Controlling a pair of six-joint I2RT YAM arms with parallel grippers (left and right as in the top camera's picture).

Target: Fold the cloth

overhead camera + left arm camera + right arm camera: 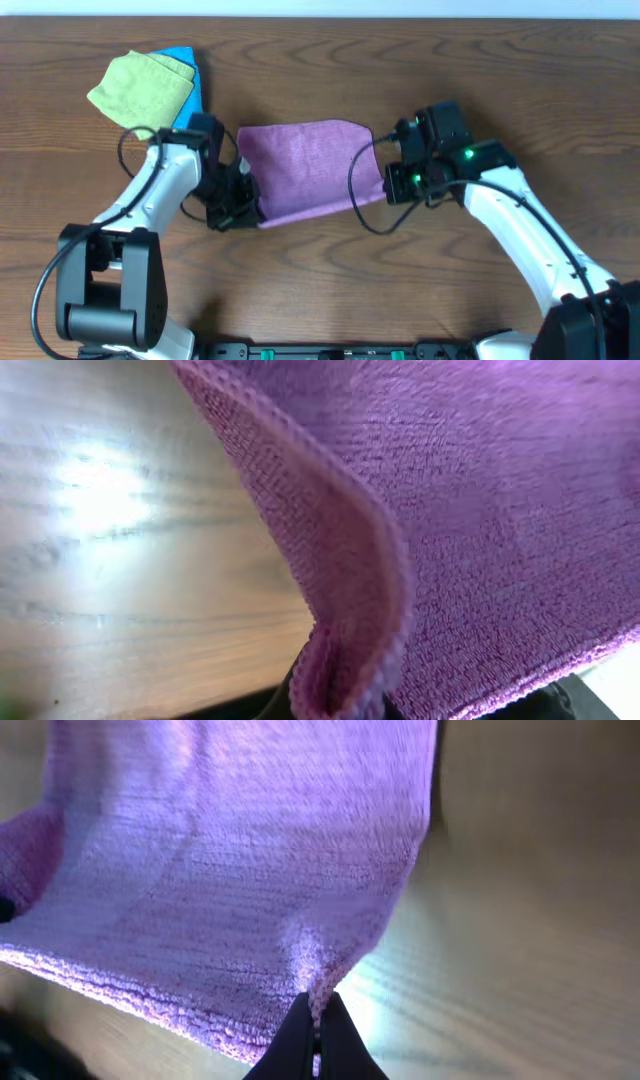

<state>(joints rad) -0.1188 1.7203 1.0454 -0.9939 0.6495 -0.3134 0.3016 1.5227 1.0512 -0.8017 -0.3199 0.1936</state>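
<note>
soft lilac terry cloth (pixel 305 165) is stretching across the middle of the brown wooden desk (pixel 330 280) | left claw (pixel 238 205) is pinching its near left corner | right claw (pixel 390 185) is pinching its right edge | folded light green cloth (pixel 140 88) is lying partly over bright blue cloth (pixel 188 62), far left

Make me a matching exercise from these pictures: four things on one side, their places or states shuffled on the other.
Things:
1 purple cloth
2 green cloth
3 blue cloth
4 right gripper

Places or states:
a mostly hidden under another cloth
b shut on a cloth edge
c gripped at both sides
d lies on top of another cloth

Pairs: 1-c, 2-d, 3-a, 4-b
</note>
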